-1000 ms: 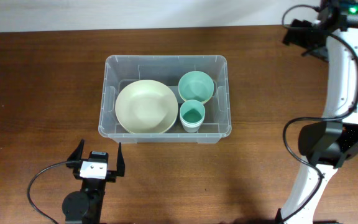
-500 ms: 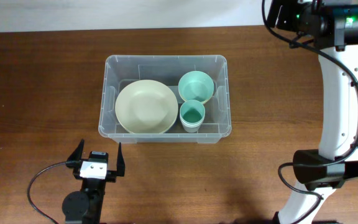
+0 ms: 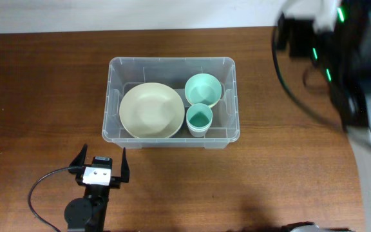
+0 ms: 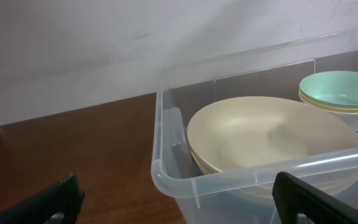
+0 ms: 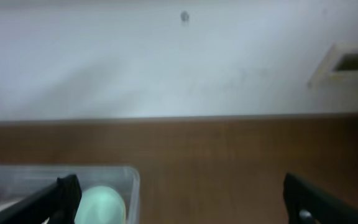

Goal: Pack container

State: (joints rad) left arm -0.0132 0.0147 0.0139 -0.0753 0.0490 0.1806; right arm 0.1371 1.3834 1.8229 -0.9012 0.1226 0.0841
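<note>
Container (image 3: 171,60) sits mid-frame on the desk (image 3: 44,84) with cream bowl (image 3: 150,111), teal bowl (image 3: 203,89) and cup (image 3: 199,119) inside; left fingers (image 4: 309,202) and right fingers (image 5: 316,202) are spread and empty, so packing looks complete and the next move likely just parks the arms.

Overhead: even, moderately bright light from above. Container (image 3: 171,63) sharp, faint glints on clear rim, soft shadow on worktop (image 3: 44,84) along its near side. Right arm (image 3: 356,77) smeared, green lamps stretched into streaks. Left wrist view: mild softness, pale wall flat-lit, gentle highlights on plastic rim. Right wrist view: whole frame blurred, washed-out, edges indistinct.
</note>
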